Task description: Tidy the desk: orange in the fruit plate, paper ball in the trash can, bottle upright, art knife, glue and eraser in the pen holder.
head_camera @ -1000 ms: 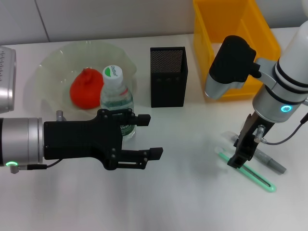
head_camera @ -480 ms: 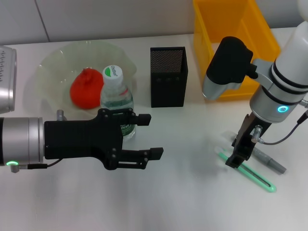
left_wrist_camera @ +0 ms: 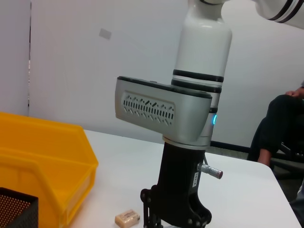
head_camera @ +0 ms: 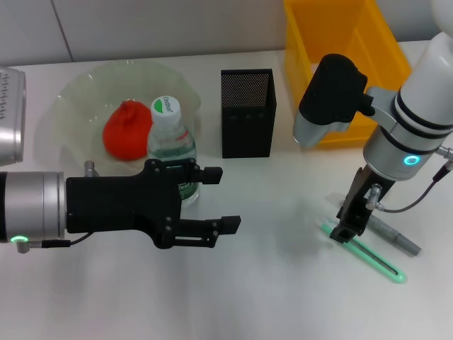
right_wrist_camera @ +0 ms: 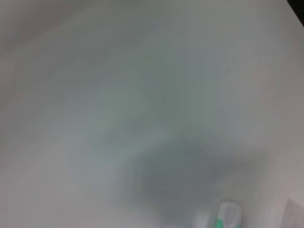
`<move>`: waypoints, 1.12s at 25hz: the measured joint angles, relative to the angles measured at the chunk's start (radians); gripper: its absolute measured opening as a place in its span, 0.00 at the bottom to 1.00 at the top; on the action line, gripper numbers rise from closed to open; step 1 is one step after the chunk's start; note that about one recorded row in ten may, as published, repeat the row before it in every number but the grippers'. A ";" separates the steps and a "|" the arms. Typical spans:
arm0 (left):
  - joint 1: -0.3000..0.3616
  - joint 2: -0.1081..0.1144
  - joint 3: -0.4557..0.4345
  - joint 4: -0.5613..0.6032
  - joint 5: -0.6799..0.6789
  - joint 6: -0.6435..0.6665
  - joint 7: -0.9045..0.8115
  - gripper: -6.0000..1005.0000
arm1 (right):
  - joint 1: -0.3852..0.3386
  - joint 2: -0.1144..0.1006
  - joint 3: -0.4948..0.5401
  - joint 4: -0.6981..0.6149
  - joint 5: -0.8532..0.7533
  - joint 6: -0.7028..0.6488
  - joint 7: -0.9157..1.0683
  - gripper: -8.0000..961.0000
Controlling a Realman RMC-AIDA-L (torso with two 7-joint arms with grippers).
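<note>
Head view shows left gripper (head_camera: 214, 200) jaws spread — right gripper (head_camera: 348, 228) jaws' state unreadable, hiding art knife (head_camera: 368, 253).

Bright, even overhead light on the white surface (head_camera: 283, 297), soft faint shadows under the right hand (head_camera: 347, 230), head view sharp, left wrist view clear, right wrist view heavily blurred, a dim grey smudge of shadow

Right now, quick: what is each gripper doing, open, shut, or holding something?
Left gripper: open, empty, beside the bottle.
Right gripper: down at the green art knife; part open; whether the fingers are moving cannot be told.
</note>
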 joint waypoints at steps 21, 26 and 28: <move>-0.003 0.000 0.000 -0.014 0.000 0.000 0.015 0.80 | 0.014 0.000 -0.035 0.029 0.003 0.005 0.027 0.32; -0.004 0.000 0.000 -0.014 0.000 0.000 0.021 0.80 | 0.017 0.000 -0.035 0.029 0.003 0.005 0.036 0.26; -0.004 0.000 0.000 -0.014 0.000 0.000 0.021 0.80 | 0.017 0.000 -0.035 0.029 0.003 0.005 0.040 0.22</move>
